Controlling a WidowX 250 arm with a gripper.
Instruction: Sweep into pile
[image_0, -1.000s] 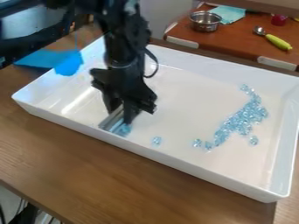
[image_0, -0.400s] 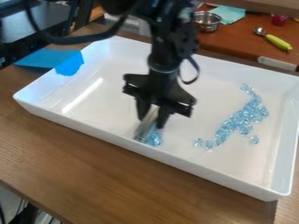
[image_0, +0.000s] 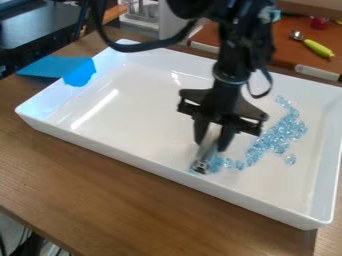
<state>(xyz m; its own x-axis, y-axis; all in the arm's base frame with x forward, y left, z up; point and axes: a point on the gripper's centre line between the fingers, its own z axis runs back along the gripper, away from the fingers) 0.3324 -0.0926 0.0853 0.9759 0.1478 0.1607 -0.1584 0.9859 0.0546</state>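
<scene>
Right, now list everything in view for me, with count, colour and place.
Shallow rectangular tray: one, white, on the table.
Small glassy beads: many, too clustered to count, light blue, mostly toward the tray's right side.
Flat smooth tool: one, grey, between the gripper's fingers, its low end at the beads.
Tape: blue, over the tray's left rim.
Wooden table: one, brown, under the tray.
Rear table: one, reddish-brown, top right.
Spoon-like utensil: one, yellow-green handle, on the rear table.
Small object: one, red, beyond the utensil.
Robot arm: one, black, from the top edge.
Gripper: one, black, over the tray.
</scene>
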